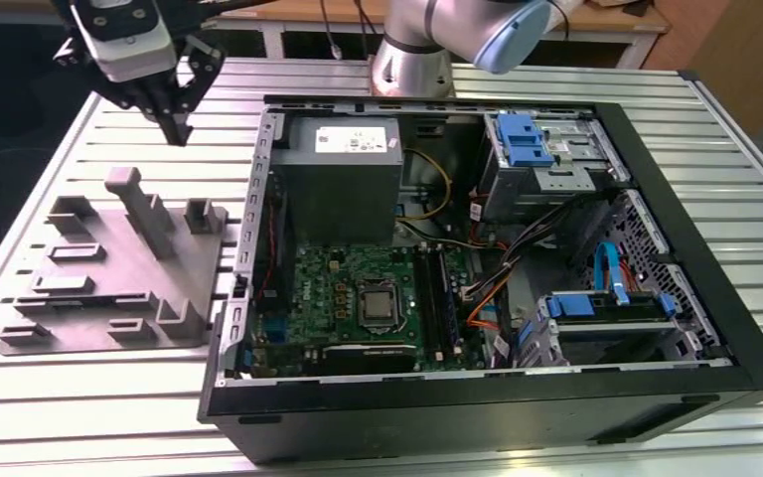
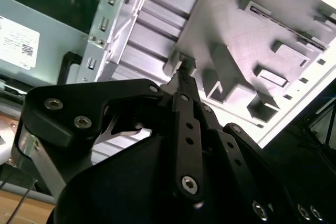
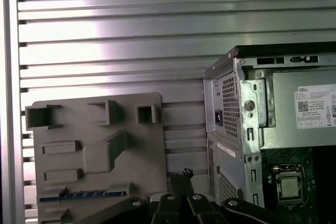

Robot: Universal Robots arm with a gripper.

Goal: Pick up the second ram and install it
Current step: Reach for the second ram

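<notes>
Tool (image 1: pixel 175 129) closed w/ nothing in it, hovering over grey fixture tray (image 1: pixel 83 288) on the surface (image 1: pixel 90 417), beside open PC case (image 1: pixel 488 402). In first wrist view, second ram (image 3: pixel 79 195) sits in a slot near the tray's edge, apart from tool.

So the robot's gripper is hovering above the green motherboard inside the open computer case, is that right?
Not quite. The gripper hovers outside the case, above the grey holder tray that lies on the slatted table at the exterior view's left of the open computer case. The exterior view shows this. The green motherboard does lie inside that case, away from the gripper.
</notes>
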